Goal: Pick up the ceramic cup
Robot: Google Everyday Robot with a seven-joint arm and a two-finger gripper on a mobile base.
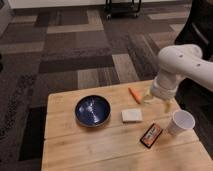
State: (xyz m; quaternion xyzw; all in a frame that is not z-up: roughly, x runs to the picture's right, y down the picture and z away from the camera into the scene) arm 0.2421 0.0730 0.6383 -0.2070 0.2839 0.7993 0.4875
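- Camera view — my gripper point(159, 102) hangs high over the far right part of the wooden table point(70, 150), its 2 yellowish fingers point(169, 105) spread apart with nothing between them.
- The ceramic cup point(181, 122) stands upright near the table's right edge, below my gripper on the near side — apart from it.
- 1 blue bowl point(93, 110) sits left of centre; a white block point(132, 115), a carrot point(134, 95) and a dark snack packet point(151, 135) lie between bowl and cup.
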